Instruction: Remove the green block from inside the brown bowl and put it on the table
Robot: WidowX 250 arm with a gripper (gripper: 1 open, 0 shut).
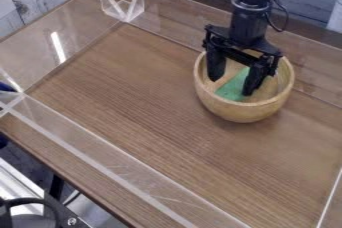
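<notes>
The black two-fingered robot tool (234,77) is over the round light tan wooden bowl (218,106), coming in from the far side of the tabletop, its fingers spread apart with nothing clamped between them. One finger shows toward the bowl's left side in the view, the other toward the right. Whether either fingertip touches the wood, I cannot tell.

Between and partly beneath them, the small bright green rectangular block (238,85) lies inside the bowl, lengthwise on a slant; the fingers and the arm hide some of it.

Around the bowl spreads the brown wood-grain tabletop (127,97), with bare wood on the near side and to the left, enough to take the block later.

The step in hand looks to be lining up for the grasp. To do it well, keep the fingers wide and centre them over the block, turned so that they meet its long flat faces rather than its ends. Lower them inside the rim without pressing on the curved wall, which could slide or tip the bowl. Close gently once the pads straddle the block, then lift straight up until it clears the rim before moving sideways.
</notes>
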